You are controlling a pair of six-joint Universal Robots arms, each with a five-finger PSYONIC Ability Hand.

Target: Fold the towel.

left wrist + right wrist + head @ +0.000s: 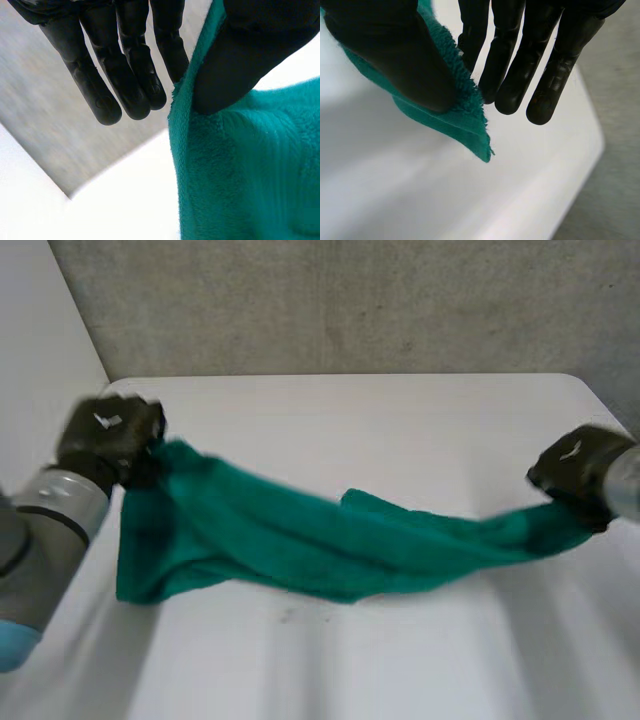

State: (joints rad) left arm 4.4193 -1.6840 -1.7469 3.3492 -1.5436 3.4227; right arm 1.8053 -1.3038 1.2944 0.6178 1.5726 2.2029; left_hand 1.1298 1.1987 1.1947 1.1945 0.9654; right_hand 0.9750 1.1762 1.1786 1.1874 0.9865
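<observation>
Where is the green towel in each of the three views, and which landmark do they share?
Head view: the towel spans from the left hand to the right hand, sagging between them.
Left wrist view: the towel is pinched at an edge by the left hand's thumb.
Right wrist view: the towel is pinched at a corner under the right hand's thumb.
Shared landmark: the white table.

White table with rounded corners, set before a grey speckled wall; plain white panel beside the wall
</observation>
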